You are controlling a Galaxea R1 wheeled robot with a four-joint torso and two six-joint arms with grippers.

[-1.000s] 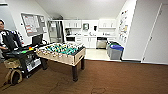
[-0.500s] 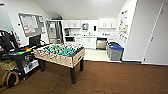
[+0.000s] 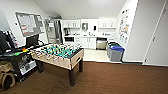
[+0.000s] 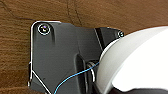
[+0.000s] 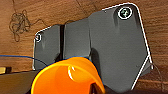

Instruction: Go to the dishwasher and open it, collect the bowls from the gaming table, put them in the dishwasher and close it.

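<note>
The dishwasher (image 3: 101,44), a steel-fronted unit under the counter, stands shut in the kitchen nook at the far end of the room. The bowls are out of view. Each wrist view looks down past the robot's dark plate onto brown carpet. A white rounded shape (image 4: 140,62) is close to the left wrist camera. An orange curved shape (image 5: 66,78) is close to the right wrist camera.
A table-football table (image 3: 60,53) with a green field stands left of centre on the brown carpet (image 3: 112,77). A dark desk with a monitor (image 3: 32,41) lines the left wall. Grey and blue bins (image 3: 115,52) sit by the right wall near the kitchen's pale floor.
The camera has moved forward, so the table-football table looms larger and sits further left. The person at the left edge has slipped out of the picture.
</note>
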